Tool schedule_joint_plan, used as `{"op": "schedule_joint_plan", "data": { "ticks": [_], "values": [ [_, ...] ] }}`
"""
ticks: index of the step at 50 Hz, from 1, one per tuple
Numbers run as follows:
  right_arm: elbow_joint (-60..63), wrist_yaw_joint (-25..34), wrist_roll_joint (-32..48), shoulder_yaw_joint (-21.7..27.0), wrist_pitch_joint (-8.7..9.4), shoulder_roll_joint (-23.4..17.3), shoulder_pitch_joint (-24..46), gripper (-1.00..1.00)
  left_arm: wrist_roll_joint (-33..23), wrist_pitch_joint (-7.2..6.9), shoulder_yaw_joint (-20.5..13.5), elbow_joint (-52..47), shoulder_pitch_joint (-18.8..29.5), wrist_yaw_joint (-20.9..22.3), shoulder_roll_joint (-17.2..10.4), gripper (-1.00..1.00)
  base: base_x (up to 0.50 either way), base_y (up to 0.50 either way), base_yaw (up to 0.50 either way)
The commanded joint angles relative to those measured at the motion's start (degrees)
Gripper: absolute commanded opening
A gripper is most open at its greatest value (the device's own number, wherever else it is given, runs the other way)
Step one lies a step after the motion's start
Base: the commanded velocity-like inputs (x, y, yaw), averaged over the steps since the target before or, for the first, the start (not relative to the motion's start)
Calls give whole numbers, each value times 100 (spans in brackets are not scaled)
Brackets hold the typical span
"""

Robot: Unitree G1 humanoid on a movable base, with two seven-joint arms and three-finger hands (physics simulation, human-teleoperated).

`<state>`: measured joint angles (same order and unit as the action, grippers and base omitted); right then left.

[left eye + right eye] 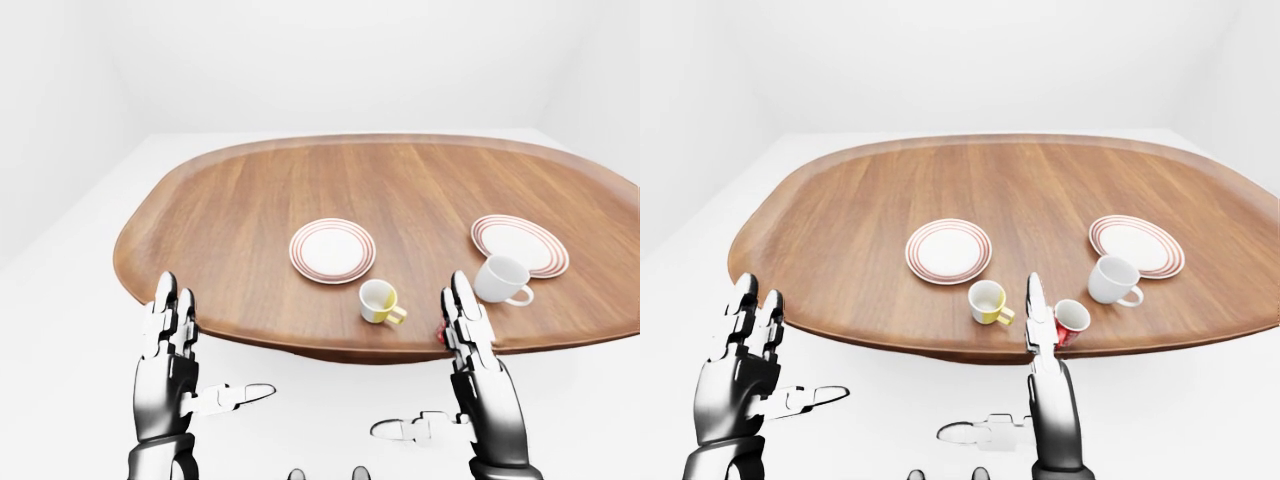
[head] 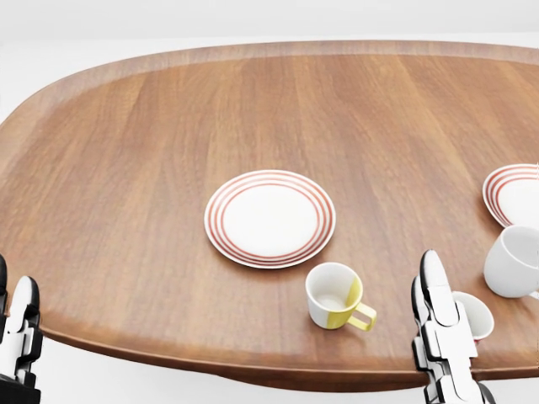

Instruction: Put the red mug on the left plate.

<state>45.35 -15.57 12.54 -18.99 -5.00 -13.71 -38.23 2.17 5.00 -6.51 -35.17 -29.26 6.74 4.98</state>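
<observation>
Approach step; nothing grasped yet. Left hand [image 1: 170, 375] and right hand [image 1: 480, 375] both hang off the table's [image 1: 230, 200] near edge, fingers extended, thumbs out, empty. Red mug [image 1: 1072, 318] stands near that edge, just beyond the right fingertips [image 1: 1033, 300], between the yellow mug [image 1: 987, 301] and white mug [image 1: 1113, 279]. Left plate [image 1: 948, 251] lies bare, up-left past the yellow mug. Next, likely: right hand advances, closes round the red mug, lifts it clear of the yellow one.

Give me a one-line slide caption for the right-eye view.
Both open hands, left hand and right hand, raised before the wooden table, red mug not yet grasped, left plate empty.
</observation>
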Motion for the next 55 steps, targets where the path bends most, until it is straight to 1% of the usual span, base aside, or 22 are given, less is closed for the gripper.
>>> {"op": "schedule_joint_plan", "data": {
  "ticks": [1, 10, 55],
  "values": [
    [-9, -14, 5, -21, 0, -28, -28, 100, 27, 0, -4, -1, -18, 17, -3, 100, 38, 44, 0],
    [-20, 32, 6, -65, 0, -106, -78, 100, -6, 0, 20, 25, -2, 0, -11, 100, 49, 12, 0],
    [-6, -3, 124, -115, 0, -91, 26, 100, 33, 0, 5, -14, -36, 53, 2, 100, 50, 4, 0]
  ]
}}
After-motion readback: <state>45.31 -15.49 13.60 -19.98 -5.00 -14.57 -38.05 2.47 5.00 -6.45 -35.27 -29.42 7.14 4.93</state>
